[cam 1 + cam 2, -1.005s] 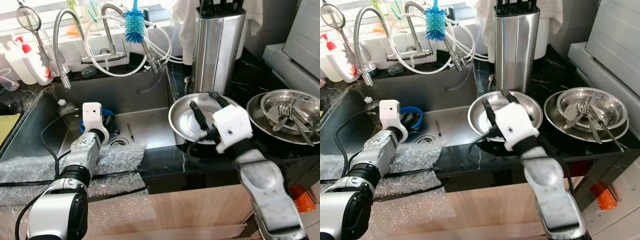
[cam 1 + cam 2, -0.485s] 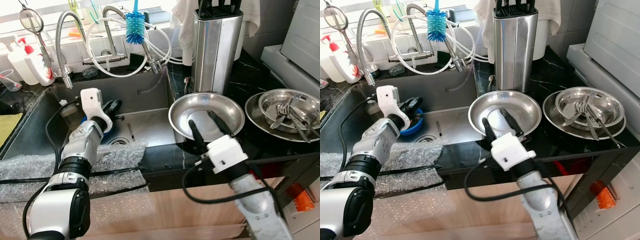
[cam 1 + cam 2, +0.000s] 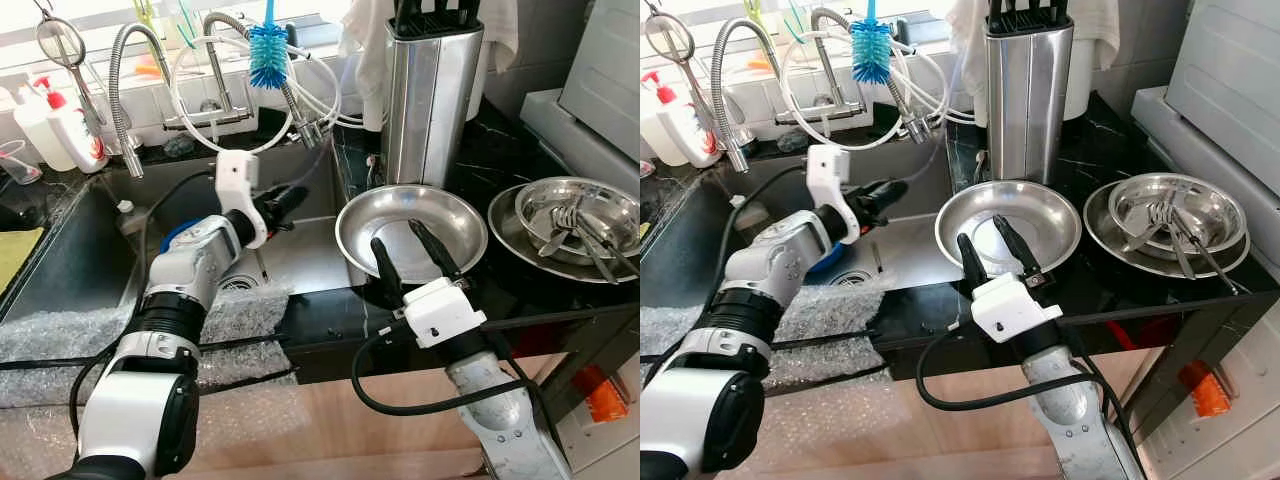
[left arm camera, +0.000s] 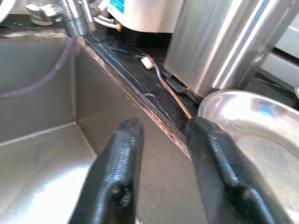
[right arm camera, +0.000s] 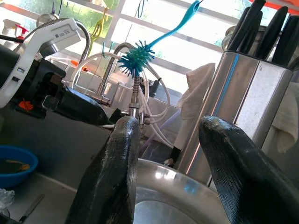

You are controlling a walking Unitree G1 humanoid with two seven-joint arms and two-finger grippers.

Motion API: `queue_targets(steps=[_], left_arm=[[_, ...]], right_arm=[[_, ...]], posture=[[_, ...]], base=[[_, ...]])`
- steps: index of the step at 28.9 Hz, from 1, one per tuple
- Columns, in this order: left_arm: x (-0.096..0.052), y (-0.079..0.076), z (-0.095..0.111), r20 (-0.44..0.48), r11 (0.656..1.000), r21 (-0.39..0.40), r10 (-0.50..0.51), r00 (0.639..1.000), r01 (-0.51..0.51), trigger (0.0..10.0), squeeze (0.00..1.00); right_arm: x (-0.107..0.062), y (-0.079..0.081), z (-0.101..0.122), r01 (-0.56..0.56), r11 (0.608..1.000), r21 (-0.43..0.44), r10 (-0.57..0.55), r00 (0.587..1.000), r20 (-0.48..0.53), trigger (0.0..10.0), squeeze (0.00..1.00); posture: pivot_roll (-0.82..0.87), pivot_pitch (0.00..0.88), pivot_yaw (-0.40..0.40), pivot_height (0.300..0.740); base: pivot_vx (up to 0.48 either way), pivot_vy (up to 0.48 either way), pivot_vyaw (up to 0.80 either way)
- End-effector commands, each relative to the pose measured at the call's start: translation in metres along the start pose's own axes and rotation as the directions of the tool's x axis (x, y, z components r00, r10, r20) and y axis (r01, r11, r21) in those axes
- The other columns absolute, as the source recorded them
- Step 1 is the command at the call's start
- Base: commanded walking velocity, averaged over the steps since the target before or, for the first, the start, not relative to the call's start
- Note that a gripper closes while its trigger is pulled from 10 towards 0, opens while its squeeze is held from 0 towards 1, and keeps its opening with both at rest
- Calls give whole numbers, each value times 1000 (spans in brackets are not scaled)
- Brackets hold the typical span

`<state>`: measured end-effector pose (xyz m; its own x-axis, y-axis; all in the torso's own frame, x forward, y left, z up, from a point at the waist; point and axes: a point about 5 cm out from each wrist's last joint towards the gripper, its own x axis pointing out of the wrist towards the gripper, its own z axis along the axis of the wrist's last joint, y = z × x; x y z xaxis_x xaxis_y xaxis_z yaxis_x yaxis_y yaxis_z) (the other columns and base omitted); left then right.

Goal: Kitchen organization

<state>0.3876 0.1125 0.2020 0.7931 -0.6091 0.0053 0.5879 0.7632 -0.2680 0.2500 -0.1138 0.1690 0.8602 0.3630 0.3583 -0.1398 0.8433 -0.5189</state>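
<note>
The right gripper (image 3: pixel 408 246) hovers over the near rim of the round shallow stainless-steel bowl (image 3: pixel 455 218), its two black fingers spread apart with nothing between them. This bowl sits on the black marble counter (image 3: pixel 330 310), just at 3 o'clock of the grey steel sink (image 3: pixel 300 255). The left gripper (image 3: pixel 883 193) hangs above the sink, pointing toward 3 o'clock at the bowl, its fingers (image 4: pixel 117 168) also spread and empty. At 12 o'clock of the bowl stands the tall steel knife block (image 3: pixel 432 90). At 3 o'clock rests a stack of steel plates with forks (image 3: pixel 570 225). A small blue bowl (image 5: pixel 14 161) lies in the sink, and a blue bottle brush (image 3: pixel 268 55) hangs by the tap.
</note>
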Motion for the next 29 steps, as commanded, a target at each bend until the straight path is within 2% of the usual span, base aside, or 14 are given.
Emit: queue_targets(steps=[1, 2, 3, 4, 9, 15, 16, 21, 22, 23, 24, 29], left_arm=[[-1, -1, 1, -24, 1000, 24, -2, 1000, 3, 10000, 1000], [-1, -2, 1, -26, 1000, 22, -5, 1000, 5, 10000, 922], [-1, -2, 1, -26, 1000, 22, -5, 1000, 5, 10000, 922], [-1, -3, 1, -31, 1000, 19, -8, 999, 9, 10000, 8], [-1, -5, 1, -58, 1000, 12, -25, 998, 25, 10000, 0], [3, -20, -5, -96, 994, 27, -100, 990, 103, 10000, 0], [5, -22, -6, -100, 994, 17, -103, 990, 105, 10000, 1000], [6, -25, -7, -107, 995, 0, -104, 989, 105, 10000, 1000], [9, -32, -13, -128, 992, 1, -122, 984, 123, 10000, 0], [9, -32, -13, -128, 992, 1, -122, 984, 123, 10000, 0], [12, -39, -17, -142, 991, -6, -136, 980, 137, 10000, 0], [17, -42, -14, -147, 991, -4, -136, 980, 137, 10000, 0]], right_arm=[[2, 3, 2, -2, 1000, 0, 2, 1000, 13, 10000, 0], [2, 4, 2, -2, 1000, 1, 2, 1000, 14, 10000, 0], [2, 4, 2, -2, 1000, 1, 2, 1000, 14, 10000, 0], [3, 5, 2, -3, 1000, 3, 3, 1000, 15, 10000, 0], [4, 9, 3, -6, 1000, 13, 6, 1000, 19, 10000, 0], [6, 12, 5, -11, 1000, 16, 10, 1000, 26, 10000, 0], [6, 12, 5, -9, 1000, 17, 9, 1000, 26, 10000, 0], [6, 12, 5, -7, 1000, 18, 6, 1000, 26, 10000, 0], [6, 11, 5, -3, 1000, 15, 3, 1000, 28, 10000, 0], [6, 11, 5, -3, 1000, 15, 3, 1000, 28, 10000, 0], [7, 10, 5, 0, 1000, 12, 0, 1000, 30, 10000, 0], [7, 11, 6, -1, 1000, 11, 0, 999, 34, 10000, 0]], posture=[[-57, 29, 153, 740], [-56, 30, 156, 740], [-56, 30, 156, 740], [-56, 30, 156, 740], [-51, 31, 160, 740], [-48, 30, 164, 740], [-48, 31, 165, 740], [-48, 31, 166, 740], [-53, 31, 169, 740], [-53, 31, 169, 740], [-52, 31, 169, 740], [-51, 30, 172, 740]], base=[[0, 0, 0], [0, 0, 0], [0, 0, 0], [0, 0, 0], [0, 0, 0], [0, 0, 0], [0, 0, 0], [0, 0, 0], [0, 0, 0], [0, 0, 0], [0, 0, 0], [0, 0, 0]])
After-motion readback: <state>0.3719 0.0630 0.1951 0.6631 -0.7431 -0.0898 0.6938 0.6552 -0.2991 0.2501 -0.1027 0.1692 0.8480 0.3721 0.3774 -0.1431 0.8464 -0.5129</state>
